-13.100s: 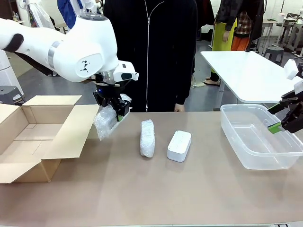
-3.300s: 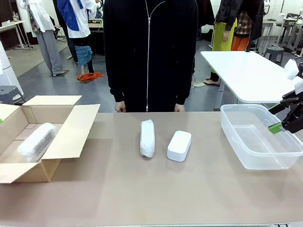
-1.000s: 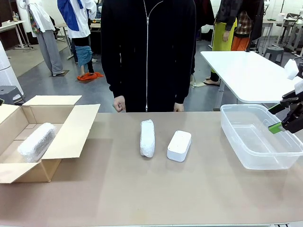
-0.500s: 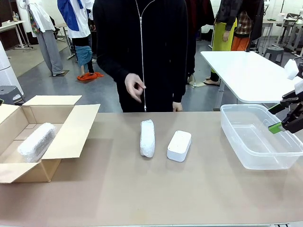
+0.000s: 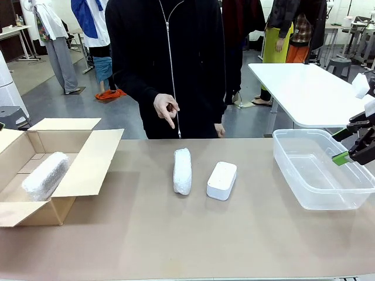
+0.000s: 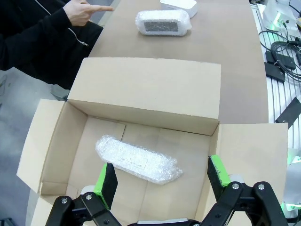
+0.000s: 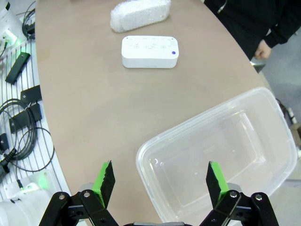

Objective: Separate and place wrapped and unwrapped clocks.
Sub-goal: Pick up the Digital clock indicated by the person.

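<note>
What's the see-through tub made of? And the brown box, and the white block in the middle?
The tub looks like clear glossy plastic: you see the table through it. The box looks like brown matte cardboard, with folded flaps. The white block seems hard, smooth plastic, though that is less sure.

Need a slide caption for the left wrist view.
Open left gripper over the cardboard box holding one wrapped clock; person's hand points toward a second wrapped clock on the table.
</note>
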Available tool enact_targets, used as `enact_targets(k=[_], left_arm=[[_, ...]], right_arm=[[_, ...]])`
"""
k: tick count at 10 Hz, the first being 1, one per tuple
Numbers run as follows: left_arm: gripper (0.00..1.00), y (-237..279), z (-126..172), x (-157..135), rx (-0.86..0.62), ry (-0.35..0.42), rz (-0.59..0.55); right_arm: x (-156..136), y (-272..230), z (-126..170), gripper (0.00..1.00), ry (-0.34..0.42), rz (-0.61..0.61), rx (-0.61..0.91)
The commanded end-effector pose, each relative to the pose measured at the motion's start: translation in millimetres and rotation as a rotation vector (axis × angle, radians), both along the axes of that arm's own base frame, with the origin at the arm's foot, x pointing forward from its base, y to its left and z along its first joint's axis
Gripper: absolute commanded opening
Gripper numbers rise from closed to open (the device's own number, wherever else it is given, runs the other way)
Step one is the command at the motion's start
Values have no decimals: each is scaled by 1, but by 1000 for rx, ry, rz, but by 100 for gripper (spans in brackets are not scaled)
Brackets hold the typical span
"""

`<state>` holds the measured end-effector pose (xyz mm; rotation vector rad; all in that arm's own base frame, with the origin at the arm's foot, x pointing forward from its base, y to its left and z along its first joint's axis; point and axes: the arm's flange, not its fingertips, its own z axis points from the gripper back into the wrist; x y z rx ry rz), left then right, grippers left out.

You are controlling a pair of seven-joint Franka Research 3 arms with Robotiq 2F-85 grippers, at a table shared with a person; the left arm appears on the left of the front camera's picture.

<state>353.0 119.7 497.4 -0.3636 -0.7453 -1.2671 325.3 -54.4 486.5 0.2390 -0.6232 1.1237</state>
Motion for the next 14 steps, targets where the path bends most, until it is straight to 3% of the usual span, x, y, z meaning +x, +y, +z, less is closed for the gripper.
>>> enact_targets(k=[1, 8, 14], left_arm=[[100, 3, 0, 1, -11, -15, -15], [100, 0, 0, 0, 0, 0, 0], [100, -110, 23, 71, 154, 296, 90]], right_arm=[[2, 0, -2, 100, -6, 21, 31], [2, 0, -2, 100, -6, 21, 31], [2, 0, -2, 100, -6, 21, 31]])
